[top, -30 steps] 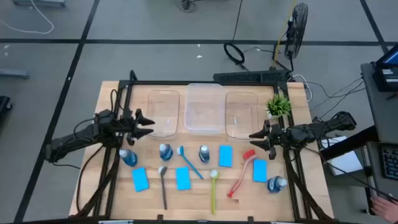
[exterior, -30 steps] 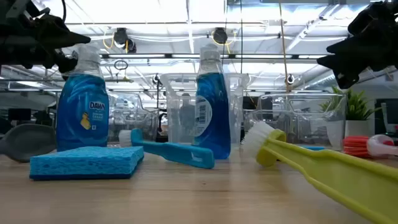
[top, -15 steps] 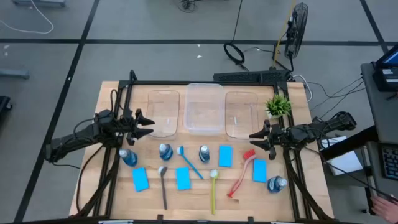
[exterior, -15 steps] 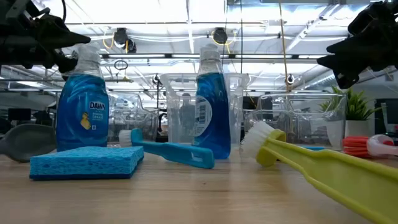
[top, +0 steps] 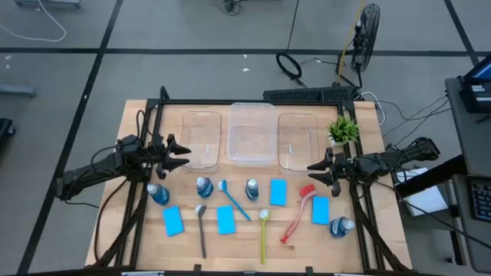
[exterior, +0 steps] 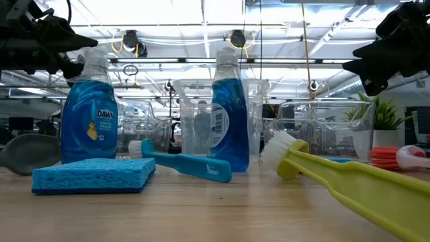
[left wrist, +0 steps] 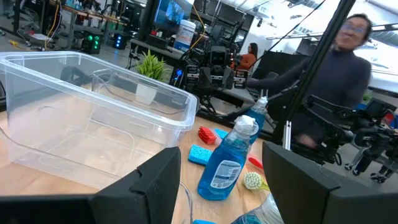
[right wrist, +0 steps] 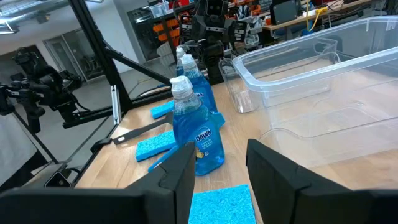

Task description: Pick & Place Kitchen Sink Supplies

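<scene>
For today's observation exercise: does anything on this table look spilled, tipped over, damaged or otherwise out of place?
Nothing stands out. The small blue dish-soap bottles stand upright with caps on, the flat bright-blue sponges and long-handled dish brushes lie loosely on the dry wooden table, and the clear plastic tubs sit upright.

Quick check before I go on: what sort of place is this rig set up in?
Most likely a robotics lab or workshop, not a kitchen: a wooden table on bare grey floor, cables and a floor fan beside it, and benches crowded with equipment and monitors behind.
</scene>
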